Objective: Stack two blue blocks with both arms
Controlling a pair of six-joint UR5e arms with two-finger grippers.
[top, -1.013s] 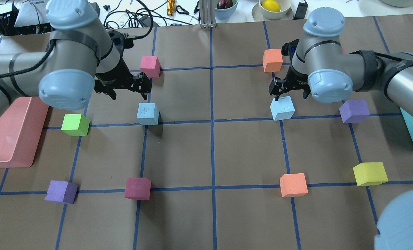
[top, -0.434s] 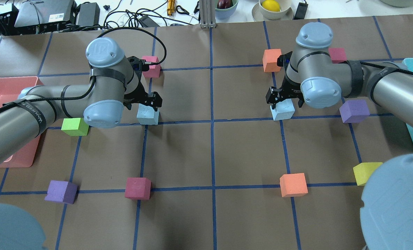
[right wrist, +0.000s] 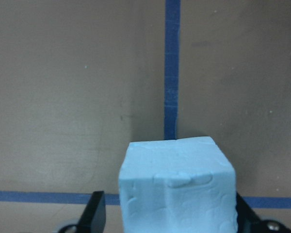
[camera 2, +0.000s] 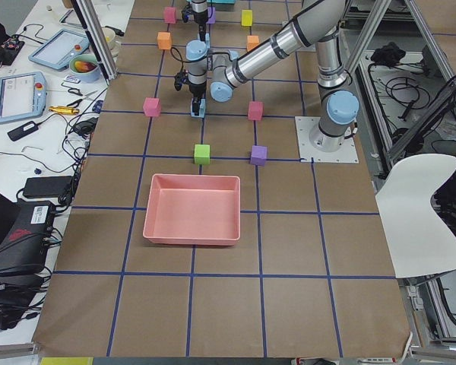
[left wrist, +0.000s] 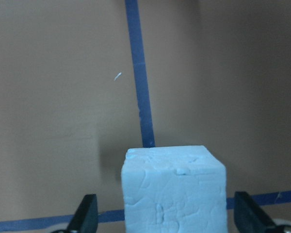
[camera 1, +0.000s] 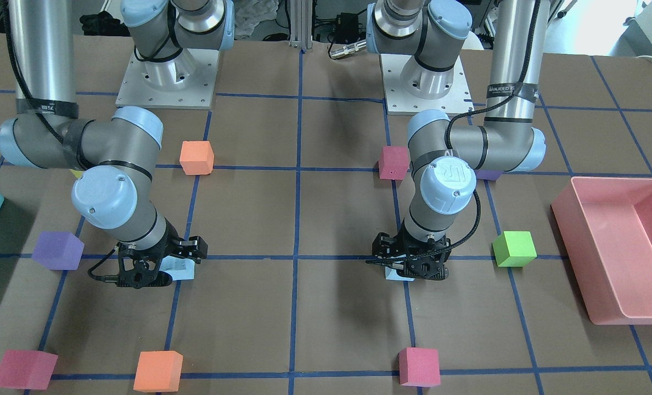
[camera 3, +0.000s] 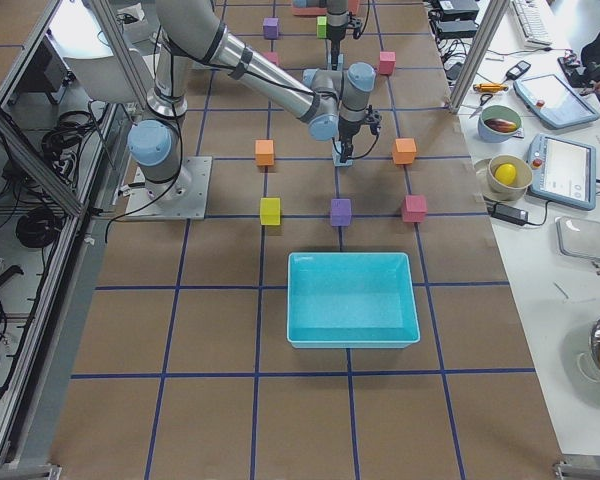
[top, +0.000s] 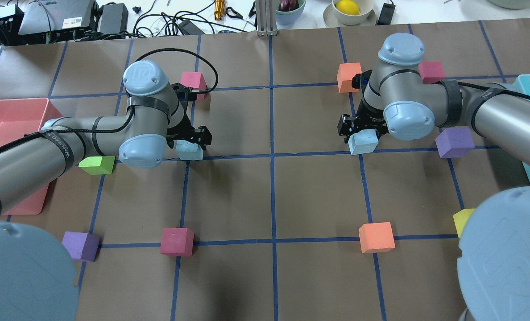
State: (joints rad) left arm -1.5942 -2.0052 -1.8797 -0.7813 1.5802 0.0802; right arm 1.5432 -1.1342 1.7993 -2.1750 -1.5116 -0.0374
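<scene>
Grippers both sit lower than a moment ago. The left gripper (top: 188, 141), which a second back hung behind the first blue block (top: 190, 152), has come down and now straddles it. The right gripper (top: 363, 133) has sunk further over the second blue block (top: 363, 143).

On the left wrist camera the fingers (left wrist: 87, 216) stand spread either side of the cube with a clear gap on each flank, so nothing is clamped. It's the same on the right: jaws released, one finger close to the foam, the other clearly off it.

Neither block has left the table. Each is a cube with no long side, resting flat with its scuffed top face up. The first sits square to the grid, and the second looks turned a shade off it.

Under both tools lies brown paper (top: 269, 200) crossed by blue tape (top: 272, 187). A green cube (top: 96, 165) lies outboard of the left gripper, with a pink tray (top: 6, 104) beyond it. A purple cube (top: 454, 142) lies outboard of the right gripper, and a teal bin (camera 3: 292, 300) further out. Past both tools, beyond the table's far edge, is a white bench (top: 167, 22) tangled with cables
</scene>
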